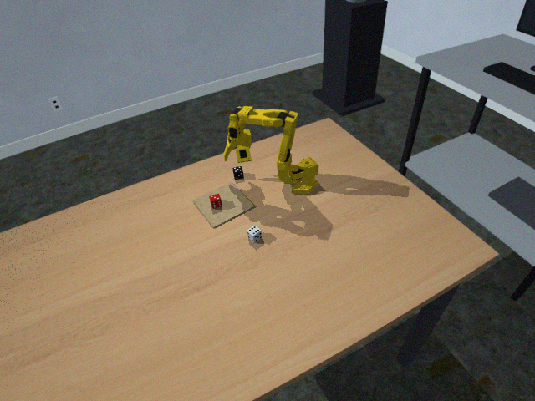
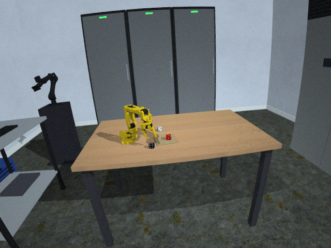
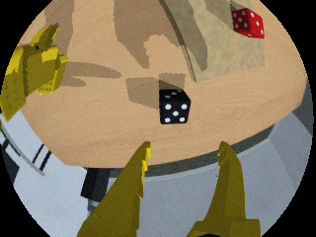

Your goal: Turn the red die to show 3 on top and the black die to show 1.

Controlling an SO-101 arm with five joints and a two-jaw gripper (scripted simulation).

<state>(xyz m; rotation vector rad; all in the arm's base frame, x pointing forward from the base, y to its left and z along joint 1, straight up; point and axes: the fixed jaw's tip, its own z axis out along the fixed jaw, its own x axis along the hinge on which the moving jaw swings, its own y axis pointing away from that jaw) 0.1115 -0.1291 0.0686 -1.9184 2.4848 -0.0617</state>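
Observation:
The red die lies flat on the tan mat; it also shows in the wrist view and in the exterior view. The black die lies on the bare table just beyond the mat's far corner, near the table edge; it shows in the wrist view and in the exterior view. The white die lies on the table in front of the mat. My gripper hangs a little above the black die, fingers apart and empty; it also shows in the wrist view.
The arm's yellow base stands right of the black die. The table's far edge runs close behind the black die. A dark pedestal and grey shelves stand off the table.

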